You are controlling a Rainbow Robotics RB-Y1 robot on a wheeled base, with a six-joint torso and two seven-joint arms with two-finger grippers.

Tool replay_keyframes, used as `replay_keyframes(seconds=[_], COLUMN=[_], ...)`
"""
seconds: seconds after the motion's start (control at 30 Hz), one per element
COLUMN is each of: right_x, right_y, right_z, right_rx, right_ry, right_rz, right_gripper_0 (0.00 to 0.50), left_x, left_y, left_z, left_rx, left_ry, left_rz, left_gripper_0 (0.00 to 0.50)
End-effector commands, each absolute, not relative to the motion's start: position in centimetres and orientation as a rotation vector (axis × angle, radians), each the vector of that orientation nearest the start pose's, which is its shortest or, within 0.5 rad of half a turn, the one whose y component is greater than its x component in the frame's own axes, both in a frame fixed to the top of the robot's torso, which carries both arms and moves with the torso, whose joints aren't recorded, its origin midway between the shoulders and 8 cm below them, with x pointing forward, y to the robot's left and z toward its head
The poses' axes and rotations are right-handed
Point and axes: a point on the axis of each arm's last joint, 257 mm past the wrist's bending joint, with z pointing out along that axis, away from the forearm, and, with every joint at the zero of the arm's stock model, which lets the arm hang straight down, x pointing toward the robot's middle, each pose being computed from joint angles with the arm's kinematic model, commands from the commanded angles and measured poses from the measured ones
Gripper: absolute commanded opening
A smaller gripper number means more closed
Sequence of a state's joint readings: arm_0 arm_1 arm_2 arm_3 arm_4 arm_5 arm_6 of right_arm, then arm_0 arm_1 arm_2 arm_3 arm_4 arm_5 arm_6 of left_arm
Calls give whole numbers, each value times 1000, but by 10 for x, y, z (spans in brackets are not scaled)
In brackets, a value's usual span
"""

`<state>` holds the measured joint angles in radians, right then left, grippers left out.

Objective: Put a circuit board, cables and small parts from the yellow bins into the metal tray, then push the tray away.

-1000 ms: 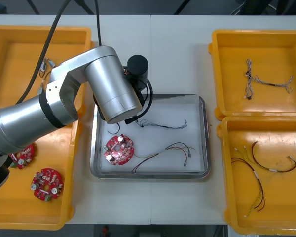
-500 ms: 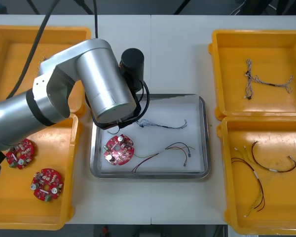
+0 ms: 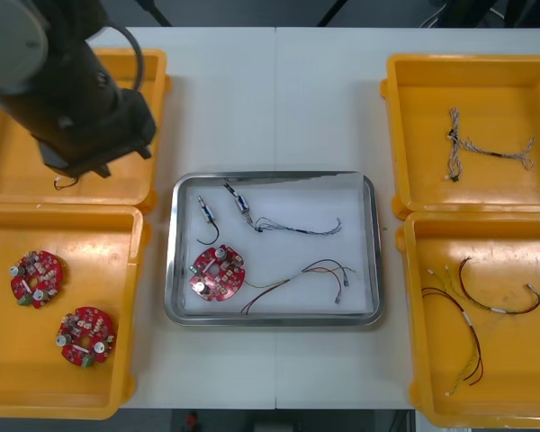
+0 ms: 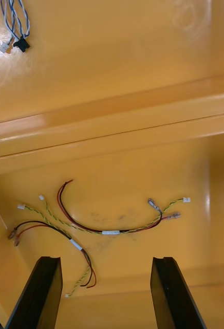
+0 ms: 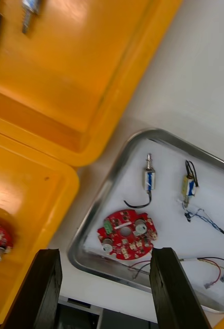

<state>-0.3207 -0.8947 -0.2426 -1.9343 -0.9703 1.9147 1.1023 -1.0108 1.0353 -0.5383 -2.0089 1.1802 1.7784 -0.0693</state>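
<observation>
The metal tray (image 3: 371, 252) is seen loaded at the centre of the frame. A red circuit board (image 3: 217, 273) lies at its lower left, with two small metal parts (image 3: 204, 212) above it. A blue and white cable (image 3: 297, 228) and a red and yellow cable (image 3: 310, 274) lie to the right. The left gripper (image 5: 108, 288) is held by the upper-left yellow bin (image 3: 9, 153), fingers spread with nothing between them. The right gripper (image 4: 106, 293) is likewise spread and empty above the cables (image 4: 112, 231) in the lower-right yellow bin (image 3: 522, 378). Only the push is judged to remain. If it is applied off-centre, the tray could be swung against a bin. The loose parts could also be rolled, or a cable snagged by a finger.
</observation>
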Motion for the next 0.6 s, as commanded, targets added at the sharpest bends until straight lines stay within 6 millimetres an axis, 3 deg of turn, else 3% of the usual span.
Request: replay_keyframes(seconds=[0.03, 0.17, 0.33, 0.6], right_x=[411, 412, 416, 412], right_y=[-368, -348, -320, -271], right_z=[-136, -130, -125, -133], right_rx=[145, 42, -237, -670], right_ry=[2741, 2747, 2743, 2712], right_rz=[119, 174, 158, 51], right_gripper_0=[500, 500, 500, 500], left_x=[443, 441, 439, 418], left_y=[254, 292, 333, 377], left_z=[-26, -21, -24, -38], left_rx=[-415, -347, -307, -307], left_ry=[2599, 2621, 2649, 2693], left_rz=[-49, 53, 116, 39], left_gripper_0=[500, 500, 500, 500])
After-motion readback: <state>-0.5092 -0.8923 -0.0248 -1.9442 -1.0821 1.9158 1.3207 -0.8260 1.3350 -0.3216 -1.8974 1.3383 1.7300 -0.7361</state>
